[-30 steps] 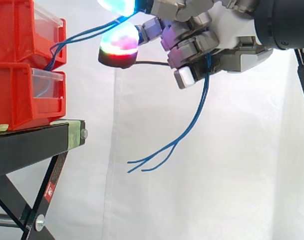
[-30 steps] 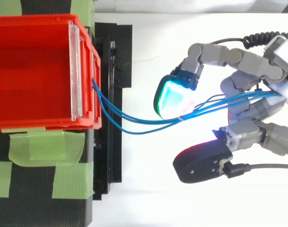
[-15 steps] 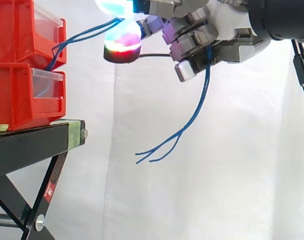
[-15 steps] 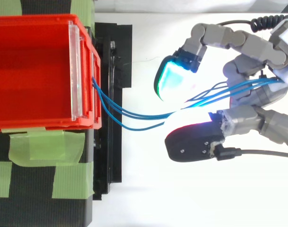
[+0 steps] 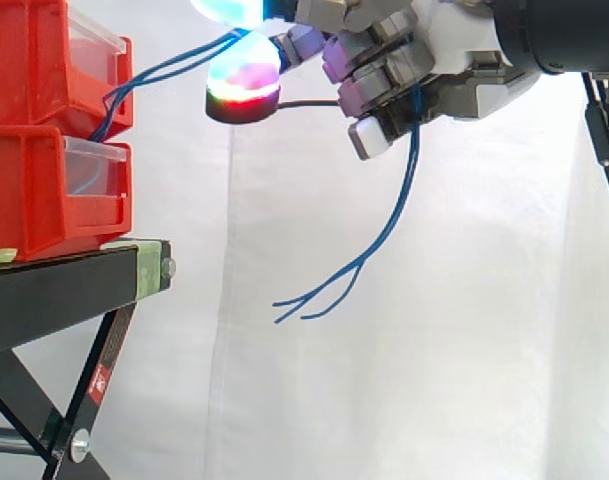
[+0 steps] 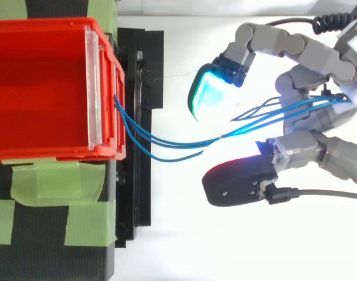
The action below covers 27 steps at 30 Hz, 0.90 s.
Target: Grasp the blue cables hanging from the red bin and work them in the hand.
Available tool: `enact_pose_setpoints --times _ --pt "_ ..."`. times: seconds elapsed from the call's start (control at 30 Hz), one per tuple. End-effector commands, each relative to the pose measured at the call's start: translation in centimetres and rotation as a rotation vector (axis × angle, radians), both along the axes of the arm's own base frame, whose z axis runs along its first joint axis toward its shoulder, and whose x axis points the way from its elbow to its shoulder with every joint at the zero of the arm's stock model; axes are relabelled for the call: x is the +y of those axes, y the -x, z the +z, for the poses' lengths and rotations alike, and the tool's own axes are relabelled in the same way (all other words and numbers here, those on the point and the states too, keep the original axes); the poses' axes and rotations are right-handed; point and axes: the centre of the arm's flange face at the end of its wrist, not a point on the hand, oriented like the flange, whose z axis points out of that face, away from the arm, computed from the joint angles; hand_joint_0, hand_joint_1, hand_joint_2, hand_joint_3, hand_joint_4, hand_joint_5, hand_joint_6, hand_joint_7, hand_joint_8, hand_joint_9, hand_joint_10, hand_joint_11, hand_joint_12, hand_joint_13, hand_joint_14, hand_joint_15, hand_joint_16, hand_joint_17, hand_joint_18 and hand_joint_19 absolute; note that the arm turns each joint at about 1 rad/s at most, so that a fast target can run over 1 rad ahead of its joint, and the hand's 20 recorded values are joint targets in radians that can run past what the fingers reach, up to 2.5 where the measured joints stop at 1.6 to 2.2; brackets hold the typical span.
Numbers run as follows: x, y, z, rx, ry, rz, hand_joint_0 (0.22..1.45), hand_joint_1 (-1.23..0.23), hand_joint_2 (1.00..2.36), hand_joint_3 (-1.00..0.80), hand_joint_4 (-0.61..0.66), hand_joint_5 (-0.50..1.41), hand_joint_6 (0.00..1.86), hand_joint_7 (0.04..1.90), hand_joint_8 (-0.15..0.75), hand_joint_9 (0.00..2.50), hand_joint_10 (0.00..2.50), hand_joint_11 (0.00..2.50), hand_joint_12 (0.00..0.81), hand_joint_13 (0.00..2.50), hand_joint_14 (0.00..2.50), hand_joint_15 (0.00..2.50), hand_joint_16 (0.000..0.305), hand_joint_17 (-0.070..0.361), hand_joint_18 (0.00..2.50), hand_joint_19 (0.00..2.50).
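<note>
Thin blue cables [image 6: 166,142] run from the front of the lower red bin [image 6: 43,88] across the gap into my hand [image 6: 319,126]. In the side view the cables [image 5: 164,70] rise from the bin [image 5: 44,60] to the hand [image 5: 434,60] at the top of the picture. Their loose ends [image 5: 384,225] hang below the curled fingers and fan out lower down. The fingers are curled round the strands. A cyan-glowing fingertip [image 6: 208,93] and a red-glowing one [image 6: 240,184] reach toward the bin on either side of the cables.
A second red bin [image 5: 54,190] sits on top of the lower one on the black stand [image 5: 74,285], which has green tape [image 6: 55,181] on its top. A white curtain hangs behind. Free room lies below the hand and right of the stand.
The hand has risen slightly and shifted a little toward the bin over the last second. The hanging cable ends swung right and up with it. The grip on the strands is unchanged.
</note>
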Motion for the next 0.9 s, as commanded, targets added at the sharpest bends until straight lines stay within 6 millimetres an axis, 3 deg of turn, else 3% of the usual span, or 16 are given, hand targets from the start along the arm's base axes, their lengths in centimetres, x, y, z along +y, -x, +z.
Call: enact_pose_setpoints --times 0.0,0.33,0.63,0.77,0.87 --pt "0.02 0.05 -0.17 0.013 0.009 0.006 0.83 -0.68 1.0 -1.0 0.3 0.24 0.28 1.36 0.58 1.71 2.5 2.5 0.706 2.1 2.5 2.15 0.21 0.158 2.5 0.77" --pt "0.17 0.06 -0.21 0.021 0.018 0.019 0.85 -0.73 1.0 -0.96 0.29 0.21 0.3 1.36 0.58 1.71 2.5 2.5 0.706 2.1 2.5 2.15 0.21 0.158 2.5 0.77" --pt "0.26 0.08 -0.12 0.02 0.017 0.022 0.95 -0.7 1.02 -0.55 0.3 0.19 0.39 1.31 0.58 1.71 2.5 2.5 0.706 2.1 2.5 2.15 0.21 0.158 2.5 0.77" --pt "0.18 0.05 -0.21 0.021 0.018 0.02 0.97 -0.66 1.02 -0.52 0.3 0.19 0.33 1.31 0.58 1.71 2.5 2.5 0.706 2.1 2.5 2.15 0.21 0.158 2.5 0.77" --pt "0.18 0.07 -0.12 0.018 0.017 0.022 0.95 -0.63 1.02 -0.64 0.31 0.21 0.28 1.31 0.58 1.71 2.5 2.5 0.706 2.1 2.5 2.15 0.21 0.158 2.5 0.77"
